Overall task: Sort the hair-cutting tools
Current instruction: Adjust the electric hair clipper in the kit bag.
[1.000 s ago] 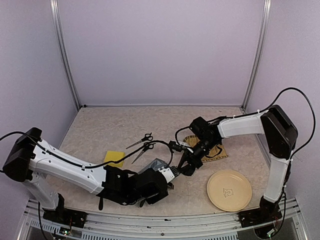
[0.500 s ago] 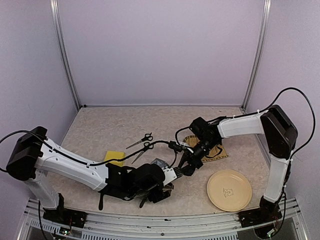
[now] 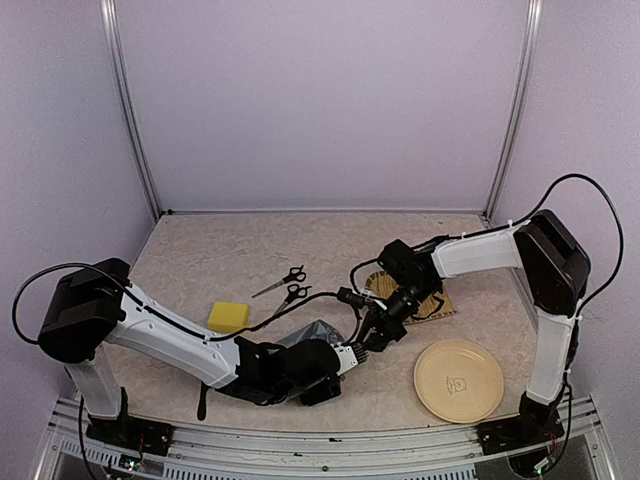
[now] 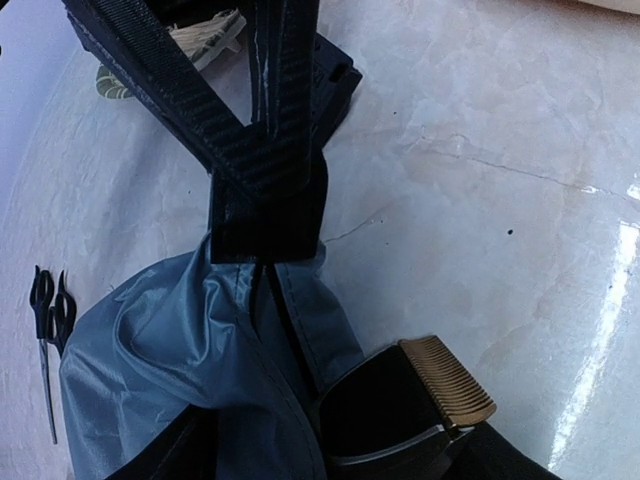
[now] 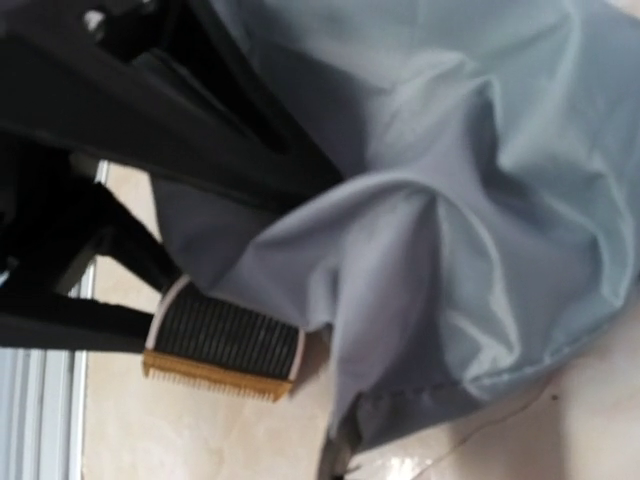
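The grey-blue pouch (image 3: 312, 335) (image 4: 160, 350) (image 5: 450, 250) lies at the front centre. My right gripper (image 3: 372, 338) (image 5: 345, 465) is shut on its black edge tab and holds that edge up. The black clipper (image 3: 350, 353) (image 4: 400, 400) (image 5: 225, 340) with its gold blade lies at the pouch mouth, part covered by cloth. My left gripper (image 3: 335, 362) (image 4: 340, 450) is open, its fingers wide on either side of the clipper and a fold of cloth. Two small scissors (image 3: 283, 281) (image 3: 288, 299) (image 4: 45, 320) lie side by side behind the pouch.
A yellow sponge (image 3: 229, 316) sits left of the pouch. A round tan plate (image 3: 458, 380) lies at the front right. A woven brown mat (image 3: 430, 305) lies under the right arm. Cables trail across the table between the two arms.
My left arm has reached further right toward the pouch mouth, lowering its open fingers around the clipper. The right gripper has kept its hold on the pouch edge, shifting only slightly.
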Controlling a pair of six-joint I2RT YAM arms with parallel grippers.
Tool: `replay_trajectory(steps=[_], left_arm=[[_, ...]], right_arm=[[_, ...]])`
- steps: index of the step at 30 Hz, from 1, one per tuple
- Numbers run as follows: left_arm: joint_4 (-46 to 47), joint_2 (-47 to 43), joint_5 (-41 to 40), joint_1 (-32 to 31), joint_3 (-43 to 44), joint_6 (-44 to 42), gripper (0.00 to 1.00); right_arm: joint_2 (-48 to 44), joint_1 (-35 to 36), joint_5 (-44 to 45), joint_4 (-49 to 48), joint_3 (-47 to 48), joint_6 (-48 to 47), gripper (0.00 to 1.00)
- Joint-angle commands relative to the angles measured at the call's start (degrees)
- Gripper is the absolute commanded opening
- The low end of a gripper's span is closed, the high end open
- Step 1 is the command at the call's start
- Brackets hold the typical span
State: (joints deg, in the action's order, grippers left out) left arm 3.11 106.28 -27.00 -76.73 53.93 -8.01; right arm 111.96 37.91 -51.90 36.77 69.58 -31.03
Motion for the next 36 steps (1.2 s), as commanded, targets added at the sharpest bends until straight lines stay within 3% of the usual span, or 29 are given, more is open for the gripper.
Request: replay_trajectory(steps=[1, 11, 19, 21, 25, 32, 36], left_arm=[[1.12, 0.55, -2.84, 0.9, 1.31, 0.52, 0.69], [1.63, 0.15, -11.4, 4.36, 0.84, 11.42, 0.53], [0.56, 1.35, -13.05, 6.9, 0.7, 16.3, 0.44], [-0.7, 2.97, -12.95, 7.01, 1.53, 16.65, 0.47], [-1.3, 2.74, -11.91, 5.91, 1.59, 16.28, 0.63], [-7.27, -8.66, -12.51, 3.39, 1.44, 17.93, 0.74], [-13.27, -16.36, -7.86, 2.55, 0.82, 23.52, 0.79]], right_arm=[[1.09, 0.76, -2.58, 1.52, 0.9, -1.14, 0.0], [0.66, 0.76, -4.08, 3.75, 1.04, -1.43, 0.0], [1.13, 0.71, -6.71, 5.98, 1.84, -1.9, 0.0], [1.5, 0.65, -8.32, 7.16, 2.7, -2.31, 0.0], [2.02, 0.59, -10.52, 8.67, 4.22, -2.38, 0.0], [1.35, -0.82, -10.91, 9.99, 5.79, -1.39, 0.0], [0.18, -1.5, -9.92, 8.27, 4.93, -0.03, 0.0]])
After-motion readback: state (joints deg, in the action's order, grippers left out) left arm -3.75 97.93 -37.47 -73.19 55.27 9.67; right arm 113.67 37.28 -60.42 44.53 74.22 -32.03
